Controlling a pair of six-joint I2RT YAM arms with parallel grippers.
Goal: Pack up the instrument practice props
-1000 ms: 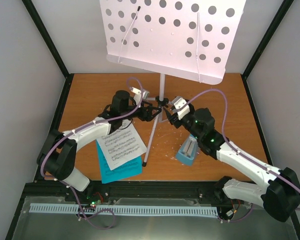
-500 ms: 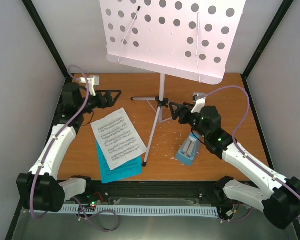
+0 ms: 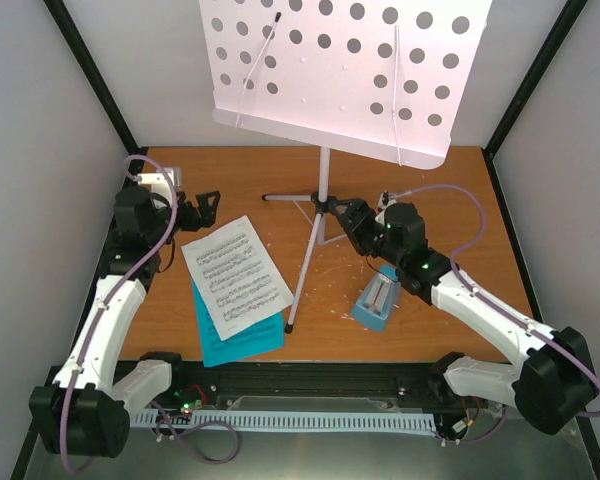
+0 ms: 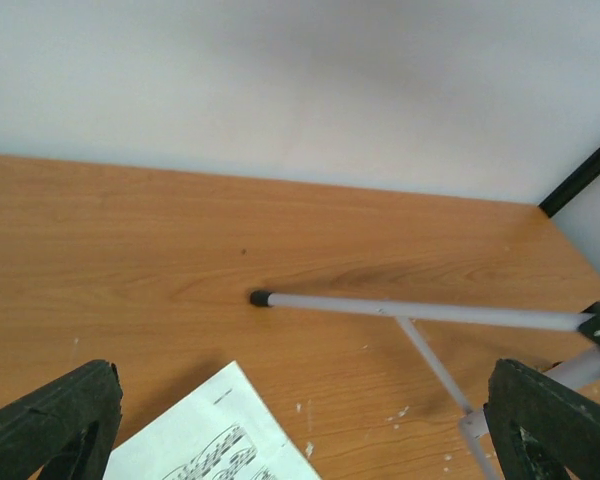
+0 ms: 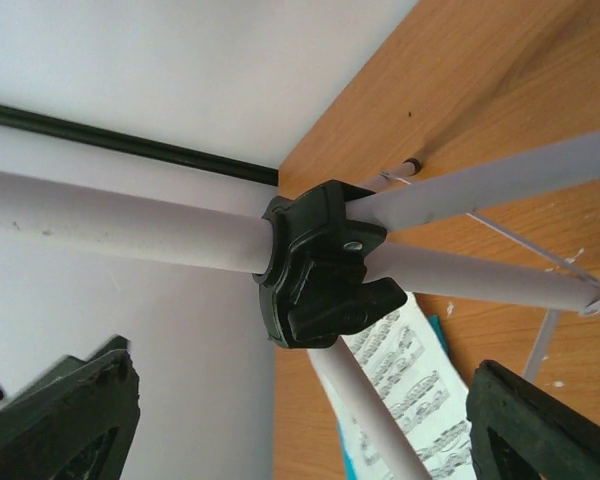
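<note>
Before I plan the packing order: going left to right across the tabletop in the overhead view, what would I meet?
In order: left gripper → white music sheet → music stand's pole → metronome.

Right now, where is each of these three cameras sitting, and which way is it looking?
Top: high and behind, looking down on table, stand, sheets, metronome; both arms show.
Left wrist: on the left gripper, raised, facing the far wall past a stand leg; open fingers show.
Right wrist: on the right gripper, close to the stand's hub; open fingers show.
Shared: all see stand and sheets.
</note>
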